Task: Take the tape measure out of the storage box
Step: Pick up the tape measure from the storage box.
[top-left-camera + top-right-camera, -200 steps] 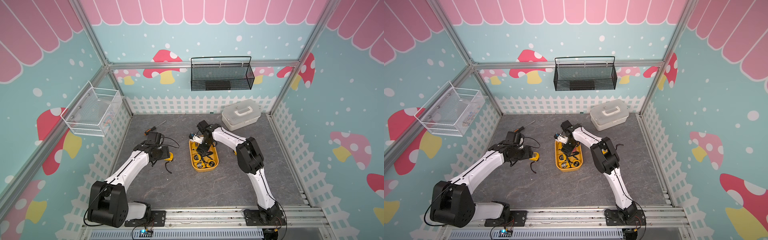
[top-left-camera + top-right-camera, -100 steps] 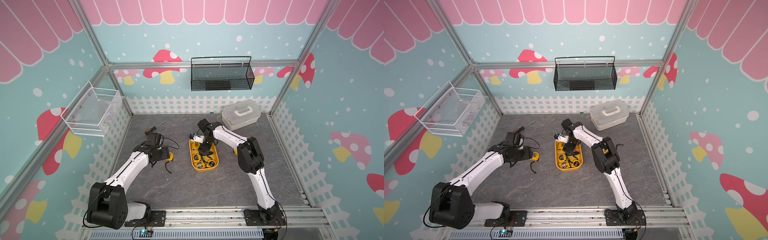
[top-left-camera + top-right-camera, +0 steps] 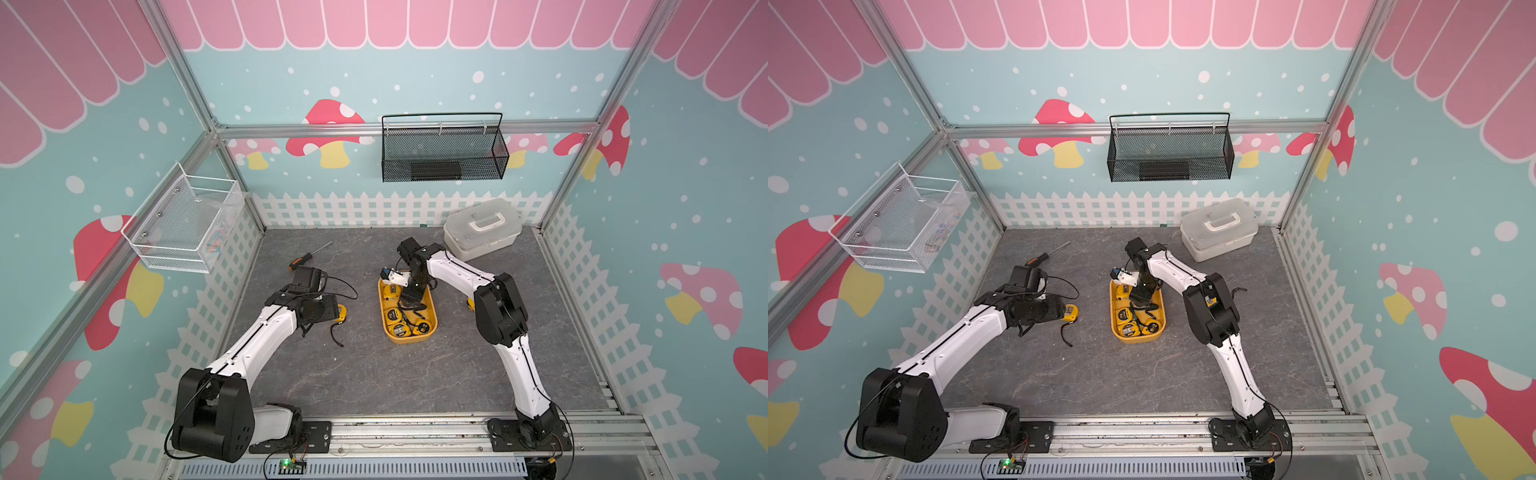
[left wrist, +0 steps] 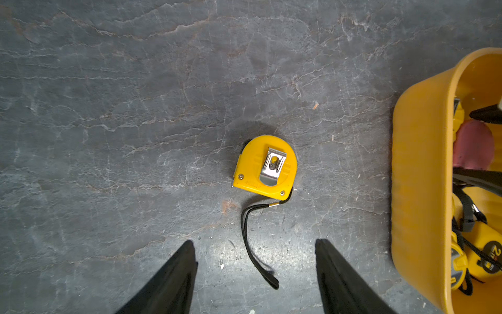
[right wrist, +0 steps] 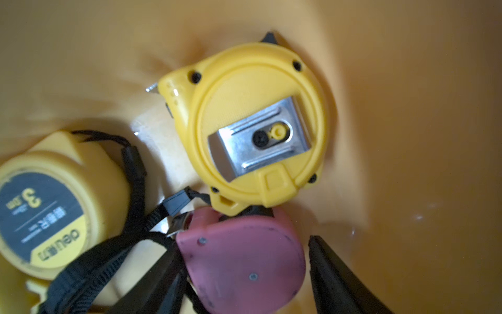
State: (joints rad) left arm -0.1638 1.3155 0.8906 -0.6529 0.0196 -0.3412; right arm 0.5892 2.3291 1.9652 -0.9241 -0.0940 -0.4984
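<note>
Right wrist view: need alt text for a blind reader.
Inside the yellow storage box, the black fingers of the right gripper straddle a pink tape measure, one finger against it, a slim gap at the other. Next to it lies a yellow tape measure, metal belt clip up; a second yellow tape measure, labelled 3, lies beside black straps.

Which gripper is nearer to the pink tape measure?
Right. The right gripper is in the storage box, fingers either side of the pink tape measure; the left gripper hovers outside, over the table.
</note>
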